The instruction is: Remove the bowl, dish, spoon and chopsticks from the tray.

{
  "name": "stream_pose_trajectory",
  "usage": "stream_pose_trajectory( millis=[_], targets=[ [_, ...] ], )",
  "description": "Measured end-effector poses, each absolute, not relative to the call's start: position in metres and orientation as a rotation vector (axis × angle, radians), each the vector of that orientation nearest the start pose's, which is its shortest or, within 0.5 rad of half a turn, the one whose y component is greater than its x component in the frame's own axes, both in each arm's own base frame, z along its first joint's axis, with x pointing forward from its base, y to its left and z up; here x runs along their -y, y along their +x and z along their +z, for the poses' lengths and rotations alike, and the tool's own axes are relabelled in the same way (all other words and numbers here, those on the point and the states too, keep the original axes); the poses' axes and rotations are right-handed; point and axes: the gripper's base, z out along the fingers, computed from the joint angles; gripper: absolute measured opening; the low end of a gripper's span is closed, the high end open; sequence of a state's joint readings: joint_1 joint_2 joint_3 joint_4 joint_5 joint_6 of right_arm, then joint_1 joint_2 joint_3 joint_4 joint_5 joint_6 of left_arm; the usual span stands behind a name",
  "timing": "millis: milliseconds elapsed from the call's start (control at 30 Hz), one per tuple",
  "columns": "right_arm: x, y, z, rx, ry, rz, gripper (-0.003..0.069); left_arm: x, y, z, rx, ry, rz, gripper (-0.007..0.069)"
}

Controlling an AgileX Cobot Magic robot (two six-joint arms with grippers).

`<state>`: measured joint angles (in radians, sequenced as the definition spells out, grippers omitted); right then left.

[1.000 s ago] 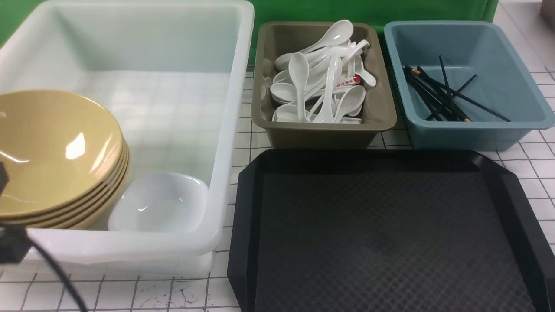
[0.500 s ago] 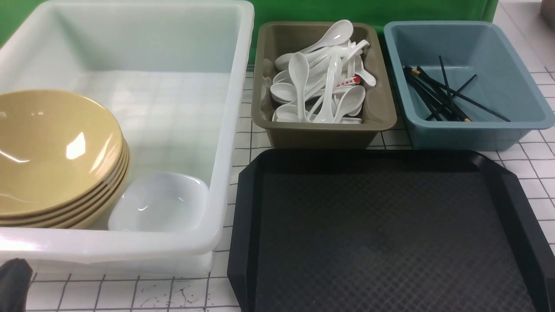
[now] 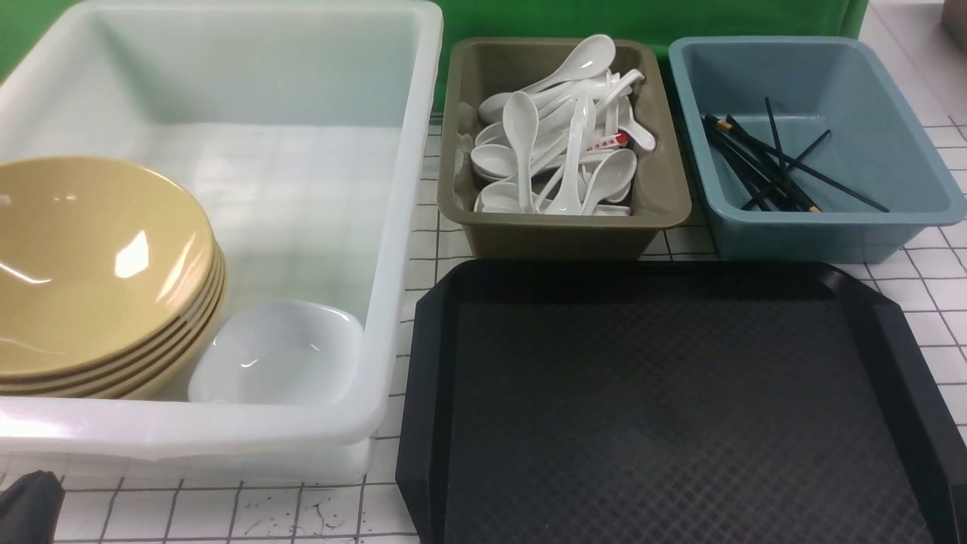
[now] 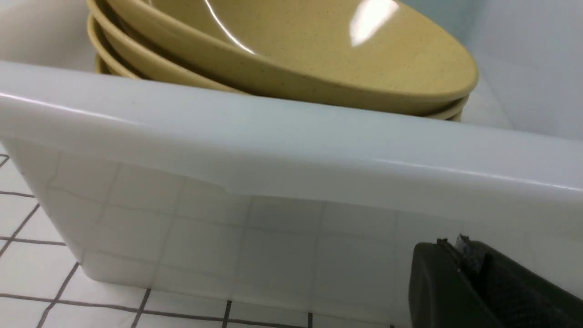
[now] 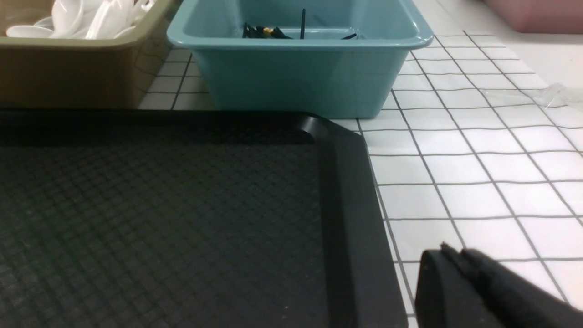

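The black tray [image 3: 642,276] lies at the front right with a bare floor; it also shows in the right wrist view [image 5: 159,205]. A stack of yellow bowls [image 3: 91,257] and the small white dish [image 3: 279,355] sit inside the white tub [image 3: 400,227]. Many white spoons [image 3: 555,143] lie piled in the olive bin [image 3: 665,204]. Black chopsticks [image 3: 763,162] lie in the blue bin [image 3: 929,196]. My left gripper [image 4: 453,238] is shut and empty, low in front of the tub's near wall; its black tip shows in the front view [image 3: 30,506]. My right gripper [image 5: 454,247] is shut and empty, beside the tray's right rim.
The tub wall [image 4: 273,150] stands close ahead of the left gripper, with the bowl stack [image 4: 296,50] above its rim. White gridded tabletop [image 5: 478,159] lies right of the tray. A green backdrop stands behind the bins.
The left arm has dropped away from the tub's front left; its cable and body have left the front view, and only a black tip remains at the bottom left corner.
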<state>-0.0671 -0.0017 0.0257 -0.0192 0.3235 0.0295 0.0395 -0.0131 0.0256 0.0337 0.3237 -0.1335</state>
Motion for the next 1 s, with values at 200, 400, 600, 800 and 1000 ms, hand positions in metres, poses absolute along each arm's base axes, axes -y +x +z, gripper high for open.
stream_pose_trajectory(
  millis=[200, 400, 600, 800, 1000],
  targets=[
    [0.0042, 0.0541, 0.1754, -1.830, 0.076, -0.045, 0.0090, -0.0031, 0.0536, 0.1760, -1.815, -0.132, -0.031, -0.0012],
    [0.0042, 0.0541, 0.1754, -1.830, 0.076, -0.045, 0.0099, -0.0031, 0.0536, 0.1760, -1.815, -0.132, -0.031, -0.0012],
    [0.0042, 0.0541, 0.1754, -1.830, 0.076, -0.045, 0.0106, -0.0031, 0.0536, 0.1760, -1.815, -0.132, -0.031, -0.0012],
    [0.0042, 0.0541, 0.1754, -1.830, 0.076, -0.045, 0.0111, -0.0031, 0.0536, 0.1760, -1.815, -0.133, -0.032, -0.0012],
    [0.0042, 0.0541, 0.1754, -1.830, 0.076, -0.045, 0.0118, -0.0031, 0.0536, 0.1760, -1.815, -0.133, -0.032, -0.0012]
  ],
)
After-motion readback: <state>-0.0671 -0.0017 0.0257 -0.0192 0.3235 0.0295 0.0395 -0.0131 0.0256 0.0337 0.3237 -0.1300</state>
